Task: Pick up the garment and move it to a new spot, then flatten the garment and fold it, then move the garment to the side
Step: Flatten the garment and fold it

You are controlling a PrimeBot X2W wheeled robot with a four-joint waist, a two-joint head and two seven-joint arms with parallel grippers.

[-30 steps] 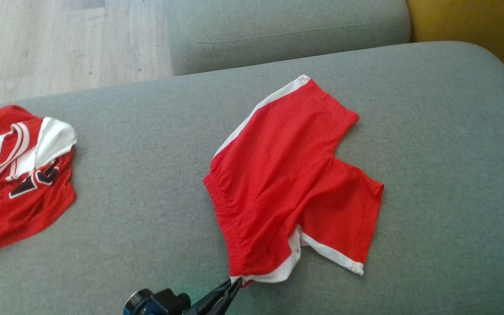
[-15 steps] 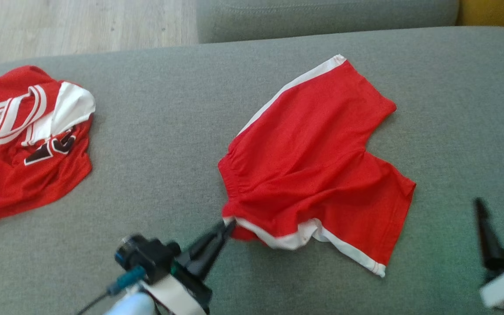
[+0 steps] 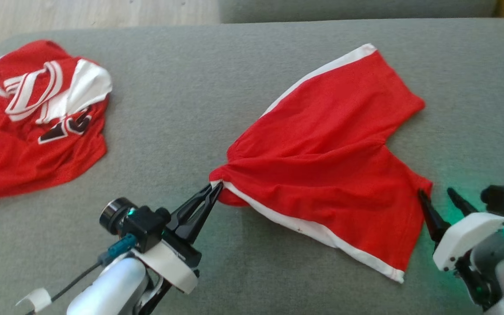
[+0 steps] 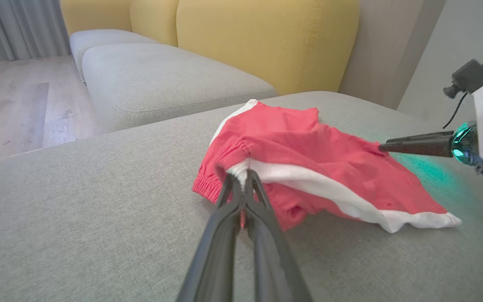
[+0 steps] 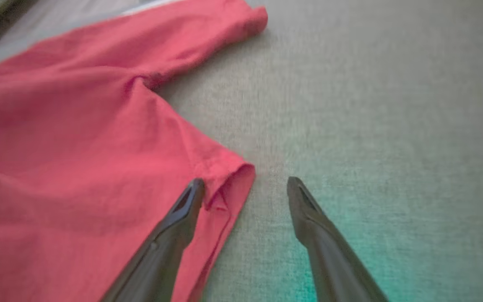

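Note:
The garment (image 3: pixel 330 144) is a pair of red shorts with white side stripes, spread on the grey sofa seat (image 3: pixel 182 109). My left gripper (image 3: pixel 216 187) is shut on the shorts' waistband corner (image 4: pixel 238 171), where the white stripe ends, and the cloth is drawn taut toward it. My right gripper (image 3: pixel 435 193) stands open at the right leg's hem corner (image 5: pixel 229 176); its left finger lies over the hem and its right finger is above bare cushion. In the left wrist view the right gripper (image 4: pixel 386 147) reaches in from the right, touching the red cloth.
A crumpled red and white jersey (image 3: pixel 37 118) lies at the far left of the seat. Wooden floor (image 4: pixel 15 100) lies beyond the seat's edge. Another grey cushion (image 4: pixel 162 79) and yellow backrests (image 4: pixel 266 37) stand behind.
The head camera has tilted down. My left gripper has pulled the waistband corner, stretching the shorts. My right gripper has come in open to the right leg's hem corner.

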